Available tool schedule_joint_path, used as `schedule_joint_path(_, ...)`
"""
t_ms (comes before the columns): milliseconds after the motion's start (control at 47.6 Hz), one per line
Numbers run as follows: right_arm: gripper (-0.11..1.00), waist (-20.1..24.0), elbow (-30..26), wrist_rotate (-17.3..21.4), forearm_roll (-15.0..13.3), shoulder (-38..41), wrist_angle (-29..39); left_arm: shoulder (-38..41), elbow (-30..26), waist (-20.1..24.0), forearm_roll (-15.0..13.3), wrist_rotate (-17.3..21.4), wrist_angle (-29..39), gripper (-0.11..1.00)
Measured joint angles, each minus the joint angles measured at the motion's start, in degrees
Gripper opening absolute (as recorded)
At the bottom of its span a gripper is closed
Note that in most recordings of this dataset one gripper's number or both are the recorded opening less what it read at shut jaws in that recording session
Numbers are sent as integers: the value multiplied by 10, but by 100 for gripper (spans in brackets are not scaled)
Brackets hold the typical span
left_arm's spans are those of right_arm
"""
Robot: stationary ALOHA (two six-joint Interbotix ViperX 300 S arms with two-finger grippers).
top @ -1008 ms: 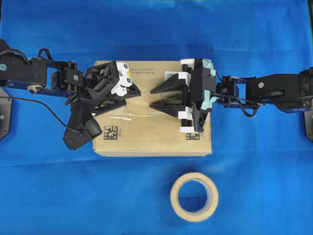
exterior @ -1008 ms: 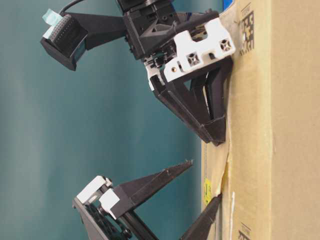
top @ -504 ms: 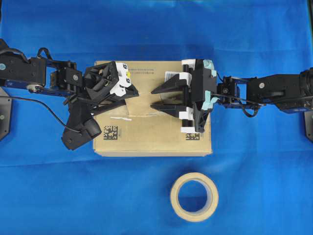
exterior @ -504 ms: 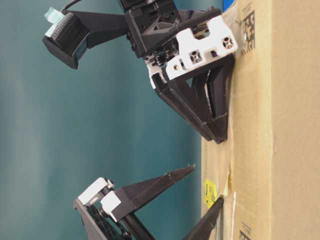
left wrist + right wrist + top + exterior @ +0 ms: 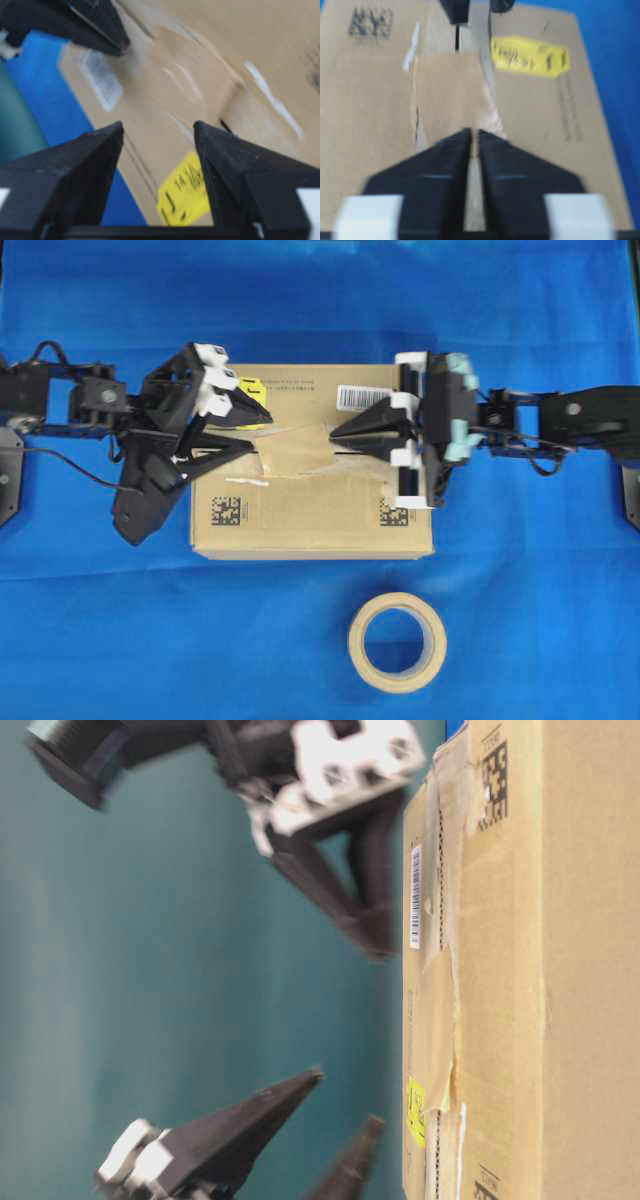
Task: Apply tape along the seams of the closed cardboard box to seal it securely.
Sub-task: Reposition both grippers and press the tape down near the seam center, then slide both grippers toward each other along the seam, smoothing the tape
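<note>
The cardboard box (image 5: pixel 310 515) lies flat on the blue cloth. A tan piece of tape (image 5: pixel 295 447) lies flat over the middle of the seams (image 5: pixel 350 468), and shows too in the wrist views as the tape (image 5: pixel 447 95) and the tape (image 5: pixel 185 80). My left gripper (image 5: pixel 261 430) is open over the yellow sticker (image 5: pixel 182 192), just left of the tape, holding nothing. My right gripper (image 5: pixel 333 432) is shut at the tape's right edge, with nothing seen between its fingers. In the table-level view the right gripper (image 5: pixel 375 935) hovers a little off the box top.
A beige tape roll (image 5: pixel 397 642) lies on the cloth in front of the box. A white barcode label (image 5: pixel 365 397) sits on the box's far side. Blue cloth surrounds the box on all sides.
Both grippers have risen from the box's middle, the right one also going slightly right, uncovering the tape piece. The right jaws have closed. The left jaws have narrowed slightly.
</note>
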Motion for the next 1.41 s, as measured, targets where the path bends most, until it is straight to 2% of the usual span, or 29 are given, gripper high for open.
schedule_joint_path(84,0,-1,1,-3,-3,-20,-2,-16,14,-6,0,-85,-48,38)
schedule_joint_path(273,0,-17,-4,-7,-3,-27,-18,-22,25,-9,0,-303,-112,2)
schedule_joint_path(357,0,-22,-15,-7,-3,-15,-20,-11,25,-9,0,-372,-125,0)
schedule_joint_path(420,0,-25,-25,-7,-3,-2,-19,3,25,-8,0,-406,-136,0)
schedule_joint_path(546,0,-26,-44,-8,-3,29,-16,35,25,-9,0,-432,-165,0)
schedule_joint_path(819,0,-25,-74,-7,-3,76,-8,110,13,-11,0,-458,-207,0)
schedule_joint_path(1196,0,-11,-83,-1,-4,118,-8,170,-3,-4,0,-460,-216,0)
schedule_joint_path(1406,0,-7,-74,0,-3,120,-6,170,30,7,0,-459,-227,0)
